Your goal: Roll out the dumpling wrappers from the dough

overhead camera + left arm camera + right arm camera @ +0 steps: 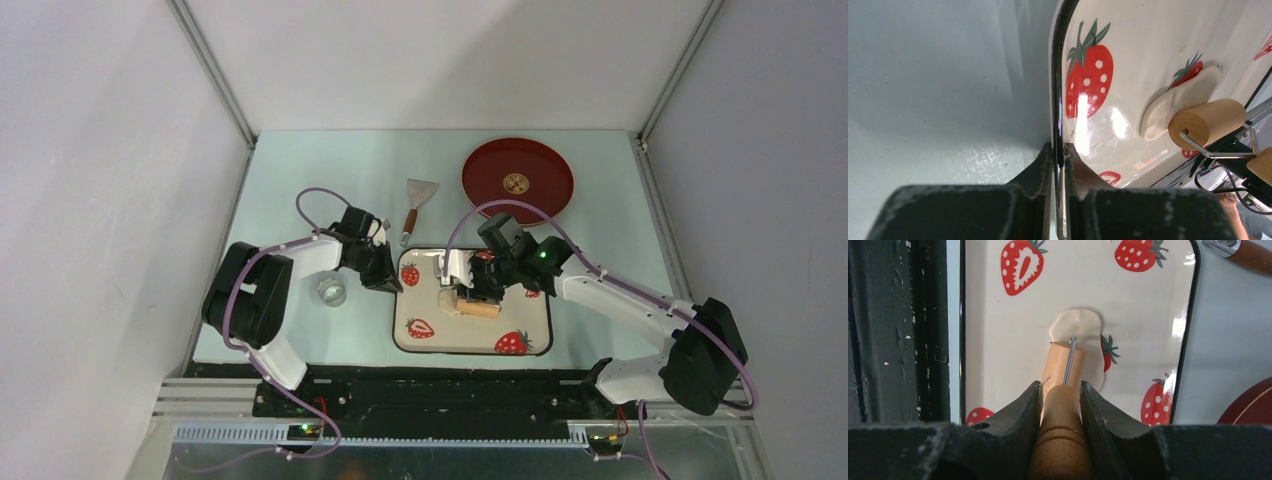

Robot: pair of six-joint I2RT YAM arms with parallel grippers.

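From above, a strawberry-print tray (520,322) lies on the pale tabletop (300,180), between the two arms. The left fingers (388,275) sit at the tray's left edge, and the right fingers (478,288) are over its middle, gripping a wooden rolling pin (478,309). The dough (450,299), a pale flattened piece, lies on the tray at the pin's left end. A shiny round ring (332,290) stands left of the tray, a scraper (417,200) lies beyond it, and a red plate (517,180) sits far right. In the left wrist view, the left fingers (1058,152) are pinched narrow on the tray's dark rim (1057,90). The dough (1168,102) lies on the tray under the end of the pin's barrel (1205,122). In the right wrist view, the right fingers (1060,390) are clamped on the pin's handle (1060,440). The barrel (1060,365) rests on the near part of the dough (1078,327), which spreads out past it on the far side and to the right, partly covering a printed strawberry.
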